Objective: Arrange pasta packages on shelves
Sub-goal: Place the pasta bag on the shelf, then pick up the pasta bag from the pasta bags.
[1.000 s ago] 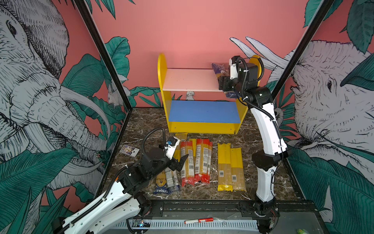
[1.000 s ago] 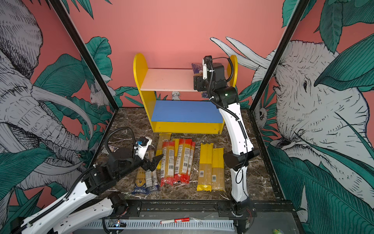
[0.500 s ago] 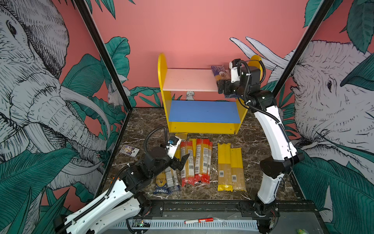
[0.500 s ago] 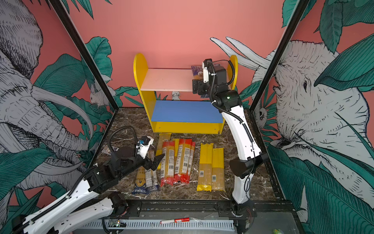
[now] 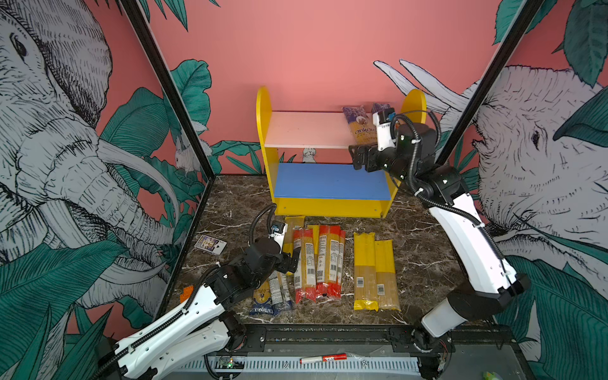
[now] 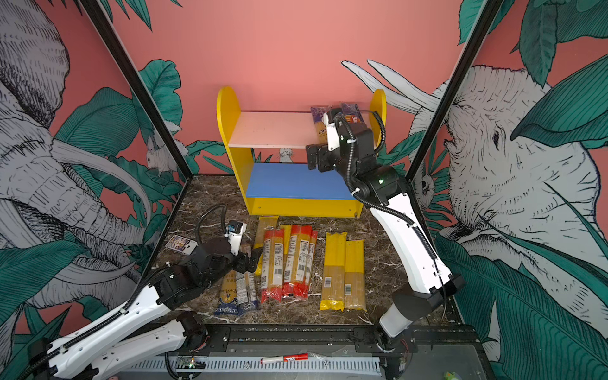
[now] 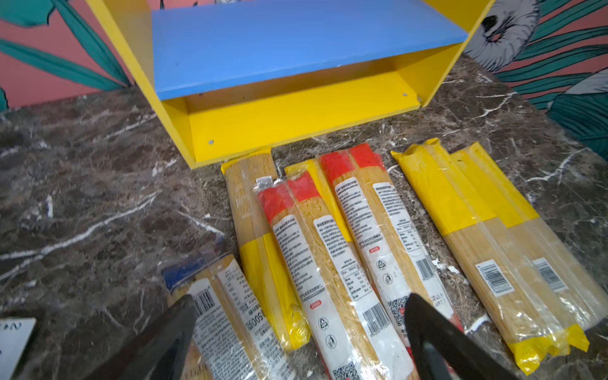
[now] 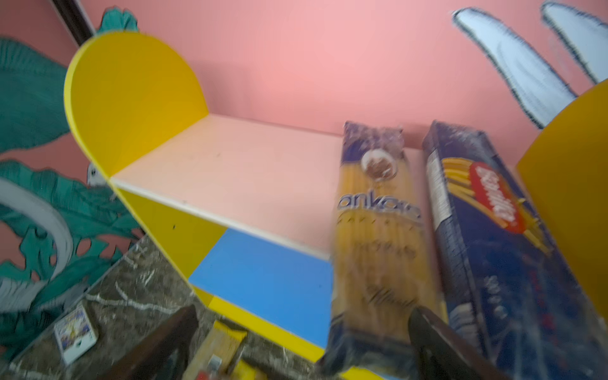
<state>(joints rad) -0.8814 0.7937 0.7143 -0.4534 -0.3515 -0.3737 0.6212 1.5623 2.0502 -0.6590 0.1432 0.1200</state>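
Note:
The shelves (image 5: 306, 130) stand at the back, with a blue lower board (image 5: 329, 181). On the pale pink upper board, at its right end, lie a clear purple-topped pasta pack (image 5: 360, 123) (image 8: 378, 230) and a dark blue Barilla box (image 6: 353, 115) (image 8: 487, 230). My right gripper (image 5: 362, 159) (image 8: 302, 316) hangs open and empty just off that board's front edge. Several pasta packages lie on the floor: red-ended ones (image 5: 317, 260) (image 7: 329, 263), a half-yellow pair (image 5: 375, 269) and dark blue ones (image 5: 271, 292). My left gripper (image 5: 291, 261) (image 7: 299, 302) is open low over them, holding nothing.
A small card box (image 5: 210, 244) lies on the marble floor near the left wall. A red-and-white marker pen (image 5: 324, 358) rests on the front rail. An orange scrap (image 5: 187, 291) sits by the left arm. Printed wall panels close in both sides.
My right gripper has opened fully and drawn back from the upper board, leaving the purple-topped pack there. My left gripper has come down a little over the floor packs.

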